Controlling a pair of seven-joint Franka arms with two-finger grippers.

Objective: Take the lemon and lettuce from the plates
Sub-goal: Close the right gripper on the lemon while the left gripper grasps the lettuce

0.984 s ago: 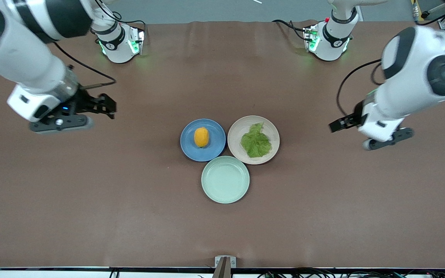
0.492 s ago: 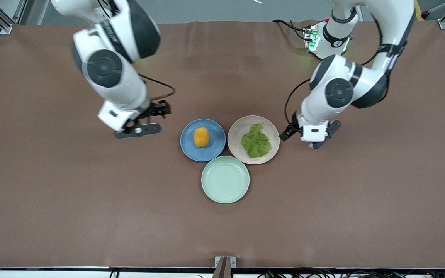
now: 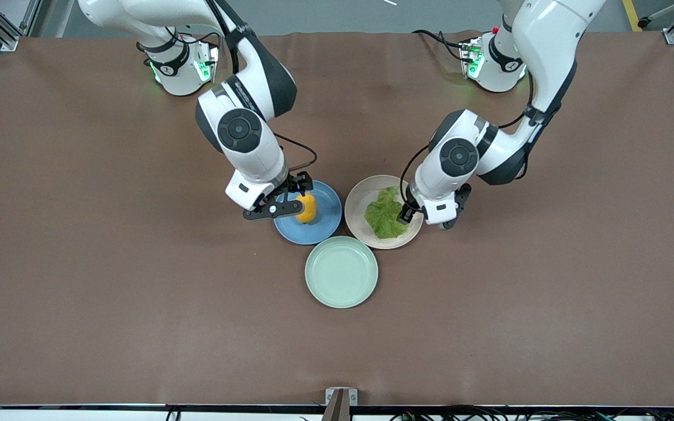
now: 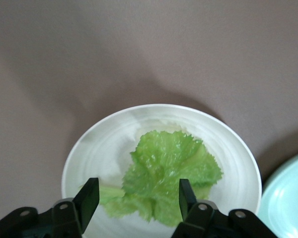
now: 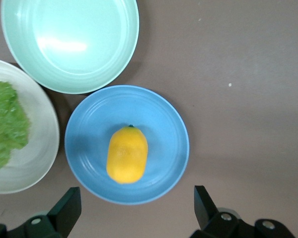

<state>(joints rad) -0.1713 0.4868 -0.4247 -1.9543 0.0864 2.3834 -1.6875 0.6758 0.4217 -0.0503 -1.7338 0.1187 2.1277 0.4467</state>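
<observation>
Hovering with fingers spread wide and empty: right gripper over the lemon on the blue plate, left gripper over the lettuce on the beige plate. Risks: lemon rolling off-centre under closure; fingers scraping plate, catching only the leaf's edge.

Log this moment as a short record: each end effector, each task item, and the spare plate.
right end effector: open, over the blue plate, beside the lemon
left end effector: open, fingers astride the lettuce
lemon: lying on the blue plate, not gripped
lettuce: flat on the beige plate, not gripped
mint-green plate: nothing on it, nearer to the front camera than the other two
</observation>
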